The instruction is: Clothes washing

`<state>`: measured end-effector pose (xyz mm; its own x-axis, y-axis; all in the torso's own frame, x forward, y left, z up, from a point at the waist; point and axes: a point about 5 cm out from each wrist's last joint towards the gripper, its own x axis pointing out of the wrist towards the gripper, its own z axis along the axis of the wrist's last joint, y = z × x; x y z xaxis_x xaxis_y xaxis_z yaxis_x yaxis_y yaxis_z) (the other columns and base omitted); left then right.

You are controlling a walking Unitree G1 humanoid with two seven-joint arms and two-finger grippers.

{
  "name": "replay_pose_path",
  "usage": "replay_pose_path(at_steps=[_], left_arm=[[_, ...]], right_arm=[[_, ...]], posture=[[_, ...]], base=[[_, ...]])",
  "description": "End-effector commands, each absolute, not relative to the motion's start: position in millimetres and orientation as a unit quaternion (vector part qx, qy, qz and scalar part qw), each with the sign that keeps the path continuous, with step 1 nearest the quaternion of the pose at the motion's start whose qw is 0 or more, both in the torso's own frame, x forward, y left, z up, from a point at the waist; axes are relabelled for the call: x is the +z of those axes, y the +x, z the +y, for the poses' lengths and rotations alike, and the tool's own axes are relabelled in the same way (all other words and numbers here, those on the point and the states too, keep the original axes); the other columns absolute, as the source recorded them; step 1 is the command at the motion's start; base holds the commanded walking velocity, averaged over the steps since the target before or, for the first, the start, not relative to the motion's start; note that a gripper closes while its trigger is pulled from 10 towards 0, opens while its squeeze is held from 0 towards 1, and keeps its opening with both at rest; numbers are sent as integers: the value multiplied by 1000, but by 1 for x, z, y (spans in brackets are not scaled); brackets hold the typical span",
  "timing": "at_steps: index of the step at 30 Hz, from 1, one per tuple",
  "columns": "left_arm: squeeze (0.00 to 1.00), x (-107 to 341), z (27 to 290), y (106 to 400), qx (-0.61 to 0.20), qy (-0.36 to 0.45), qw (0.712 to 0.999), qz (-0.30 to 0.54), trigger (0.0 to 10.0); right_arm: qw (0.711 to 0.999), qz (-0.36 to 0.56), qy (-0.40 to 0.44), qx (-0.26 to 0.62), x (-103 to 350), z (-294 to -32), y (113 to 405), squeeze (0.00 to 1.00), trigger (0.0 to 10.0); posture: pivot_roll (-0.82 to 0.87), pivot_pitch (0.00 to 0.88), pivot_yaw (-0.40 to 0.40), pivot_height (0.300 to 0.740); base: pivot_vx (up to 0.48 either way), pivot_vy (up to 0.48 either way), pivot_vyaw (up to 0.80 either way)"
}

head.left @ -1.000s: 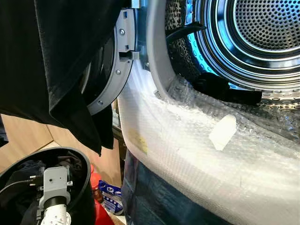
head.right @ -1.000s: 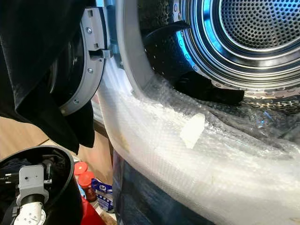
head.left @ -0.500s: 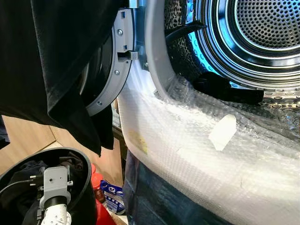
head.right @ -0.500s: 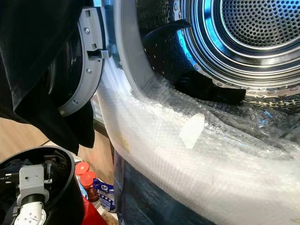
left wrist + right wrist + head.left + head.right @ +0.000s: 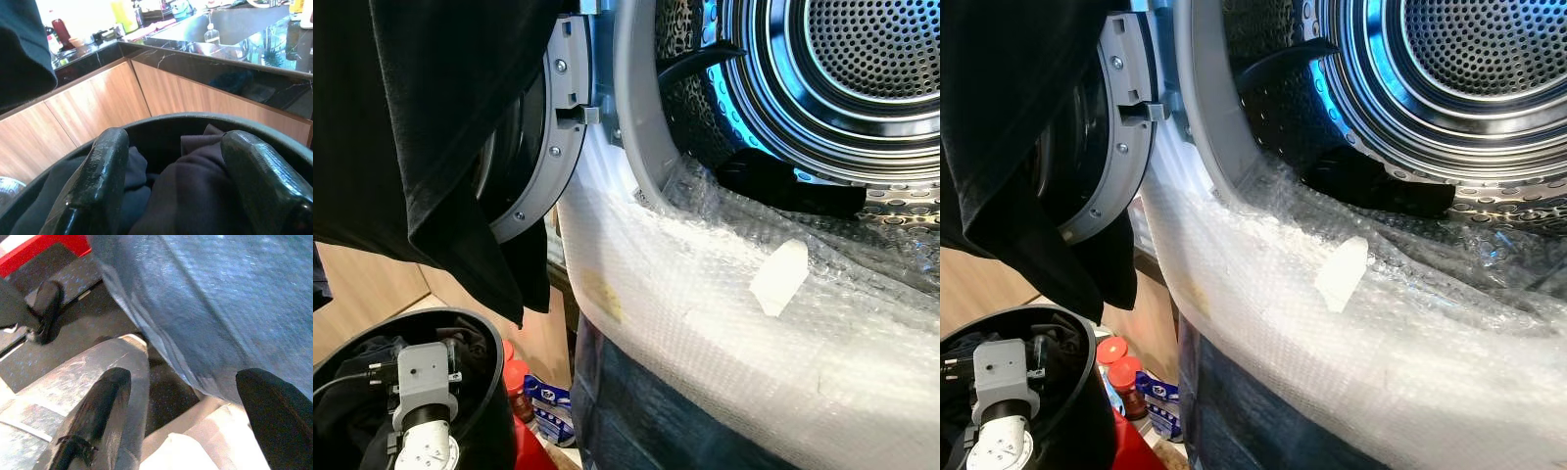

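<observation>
The washing machine drum [image 5: 862, 69] faces me with its door [image 5: 533, 147] swung open to my left; a black garment [image 5: 421, 127] hangs from above over that door, long axis vertical, and another dark piece [image 5: 793, 186] lies at the drum's lower lip. Bubble wrap [image 5: 724, 304] pads the rim. My left gripper [image 5: 171, 181], fingers apart and empty, sits inside the black basket [image 5: 489, 392] above dark clothes [image 5: 195, 196]; my right gripper [image 5: 190, 416], also spread, hangs by blue fabric [image 5: 220, 298].
</observation>
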<state>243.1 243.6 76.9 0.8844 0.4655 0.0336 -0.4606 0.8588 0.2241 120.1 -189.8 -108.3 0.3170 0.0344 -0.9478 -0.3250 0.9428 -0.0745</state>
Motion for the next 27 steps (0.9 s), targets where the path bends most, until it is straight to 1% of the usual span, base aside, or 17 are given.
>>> replay_pose_path(at_steps=[1, 3, 4, 9, 12, 15, 16, 17, 18, 19, 20, 21, 23, 24, 25, 26, 27], left_arm=[[0, 78, 244, 245, 236, 113, 965, 12, 10000], [0, 78, 244, 245, 236, 113, 965, 11, 10000], [0, 78, 246, 246, 237, 110, 965, 12, 10000], [0, 81, 249, 248, 245, 97, 965, 11, 10000], [0, 81, 250, 250, 243, 84, 966, 13, 10000], [0, 72, 241, 256, 177, 68, 981, 51, 10000], [733, 73, 242, 256, 181, 76, 980, 44, 10000], [733, 73, 242, 256, 181, 76, 980, 44, 10000], [1000, 74, 242, 255, 183, 78, 979, 41, 10000], [1000, 73, 245, 253, 196, 72, 977, 45, 10000], [1000, 70, 251, 249, 220, 57, 972, 56, 10000], [1000, 70, 253, 247, 229, 54, 970, 56, 10000], [1000, 72, 257, 246, 237, 50, 969, 52, 10000], [1000, 72, 258, 246, 238, 48, 969, 52, 10000], [1000, 72, 258, 246, 237, 46, 969, 52, 10000], [1000, 73, 258, 246, 238, 47, 969, 51, 10000], [1000, 73, 259, 247, 238, 46, 969, 50, 10000]], right_arm=[[803, 582, -113, 59, -109, -203, 111, 0, 10000], [814, 572, -98, 42, -108, -204, 116, 0, 10000], [831, 553, -57, 28, -105, -202, 125, 0, 10000], [852, 523, 16, -24, -99, -202, 142, 0, 10000], [854, 519, 33, -29, -98, -201, 146, 0, 10000], [849, 526, 41, -32, -99, -198, 145, 0, 10000], [849, 525, 47, -23, -99, -196, 146, 0, 10000], [849, 525, 47, -23, -99, -196, 146, 0, 10000], [849, 525, 49, -22, -99, -195, 146, 267, 10000], [848, 527, 51, -19, -100, -194, 145, 761, 10000], [844, 535, 43, -16, -101, -194, 142, 961, 10000], [842, 537, 40, -15, -101, -194, 140, 1000, 10000], [840, 541, 45, -28, -102, -195, 139, 1000, 10000], [839, 541, 49, -29, -102, -195, 138, 784, 10000], [838, 542, 51, -30, -102, -195, 138, 784, 10000], [838, 544, 48, -23, -102, -194, 138, 0, 10000], [837, 544, 47, -16, -102, -193, 138, 0, 10000]], posture=[[47, 56, -6, 740], [49, 55, 1, 740], [49, 53, 5, 740], [45, 62, 11, 740], [43, 62, 12, 740], [50, 69, 11, 740], [50, 69, 11, 740], [50, 69, 11, 740], [48, 73, 15, 740], [49, 72, 14, 740], [49, 71, 12, 740], [46, 69, 12, 740], [48, 67, 9, 740], [48, 67, 9, 740], [48, 67, 9, 740], [49, 67, 8, 740], [49, 67, 8, 740]], base=[[0, 0, 0], [0, 0, 0], [0, 0, 0], [0, 0, 0], [0, 0, 0], [0, 0, 0], [0, 0, 0], [0, 0, 0], [0, 0, 0], [0, 0, 0], [0, 0, 0], [0, 0, 0], [0, 0, 0], [0, 0, 0], [0, 0, 0], [0, 0, 0], [0, 0, 0]])
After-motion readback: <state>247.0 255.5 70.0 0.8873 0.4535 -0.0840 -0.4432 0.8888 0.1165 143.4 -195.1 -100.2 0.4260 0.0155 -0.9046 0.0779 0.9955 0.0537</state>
